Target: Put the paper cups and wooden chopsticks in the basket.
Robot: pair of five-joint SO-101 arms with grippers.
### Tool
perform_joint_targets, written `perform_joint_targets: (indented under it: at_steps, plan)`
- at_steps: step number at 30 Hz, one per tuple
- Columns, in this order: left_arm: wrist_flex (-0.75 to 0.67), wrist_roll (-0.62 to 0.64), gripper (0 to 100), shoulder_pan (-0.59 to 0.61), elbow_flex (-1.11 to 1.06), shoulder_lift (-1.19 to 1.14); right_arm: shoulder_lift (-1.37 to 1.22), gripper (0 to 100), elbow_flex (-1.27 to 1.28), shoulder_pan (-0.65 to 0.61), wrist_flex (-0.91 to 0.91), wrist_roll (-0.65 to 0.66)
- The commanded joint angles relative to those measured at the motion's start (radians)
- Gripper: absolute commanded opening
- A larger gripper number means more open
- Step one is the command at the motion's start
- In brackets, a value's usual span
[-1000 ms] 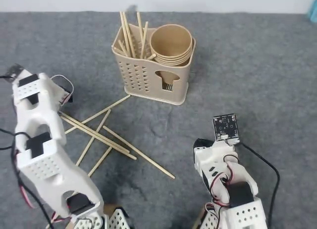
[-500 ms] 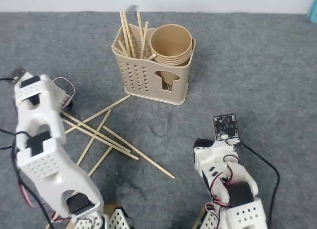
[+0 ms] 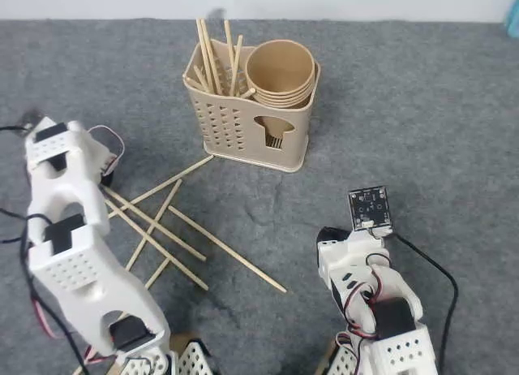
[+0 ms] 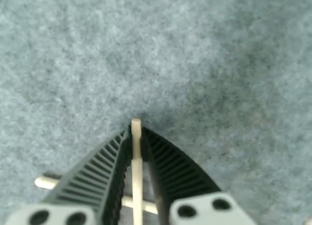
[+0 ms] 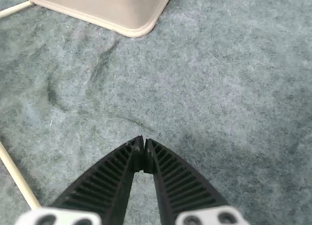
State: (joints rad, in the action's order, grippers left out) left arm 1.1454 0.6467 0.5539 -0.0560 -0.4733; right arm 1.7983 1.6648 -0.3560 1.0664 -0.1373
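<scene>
The beige basket [image 3: 243, 127] stands at the back middle of the grey mat, with stacked paper cups [image 3: 280, 69] and several wooden chopsticks [image 3: 212, 50] upright inside. Several more chopsticks [image 3: 174, 229] lie scattered in front of it to the left. My left gripper [image 4: 136, 131] is low over the mat at the far left, shut on the end of one chopstick [image 4: 137, 186], which runs out to the front right [image 3: 158, 247]. At the front right my right gripper [image 5: 143, 143] is shut with nothing in it, just above bare mat.
In the right wrist view the basket's lower corner [image 5: 112, 13] lies ahead and one loose chopstick [image 5: 17, 174] lies off to the side. A second chopstick [image 4: 45, 182] crosses under the held one. The mat's right half is bare.
The left arm has shifted slightly, and the chopstick in its gripper has swung so its far end lies nearer the front, apart from the stick it lay beside. The right arm is still.
</scene>
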Motion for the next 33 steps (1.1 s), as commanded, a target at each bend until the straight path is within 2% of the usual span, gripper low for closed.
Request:
perform_joint_targets:
  at_steps: [1,11,15,18,22,27,33]
  plan:
    - [0.071,0.006,1,-0.021,0.114,0.014,0.005,0.8,0.02,0.01,0.004,0.023]
    - [0.408,0.005,1,-0.035,0.53,0.014,0.005,0.8,0.02,0.01,-0.001,0.023]
    - [0.494,-0.034,1,-0.046,0.562,0.028,0.005,0.8,0.02,0.01,-0.001,0.023]
    - [0.506,-0.052,1,-0.058,0.487,0.1,0.005,0.8,0.02,0.01,-0.001,0.023]
    - [0.419,-0.063,1,-0.078,0.272,0.293,0.005,0.8,0.02,0.01,-0.001,0.023]
    - [0.209,-0.086,1,-0.127,-0.041,0.588,0.005,0.8,0.02,0.01,-0.001,0.023]
    - [0.011,-0.089,1,-0.201,-0.127,0.832,0.005,0.8,0.02,0.01,-0.001,0.023]
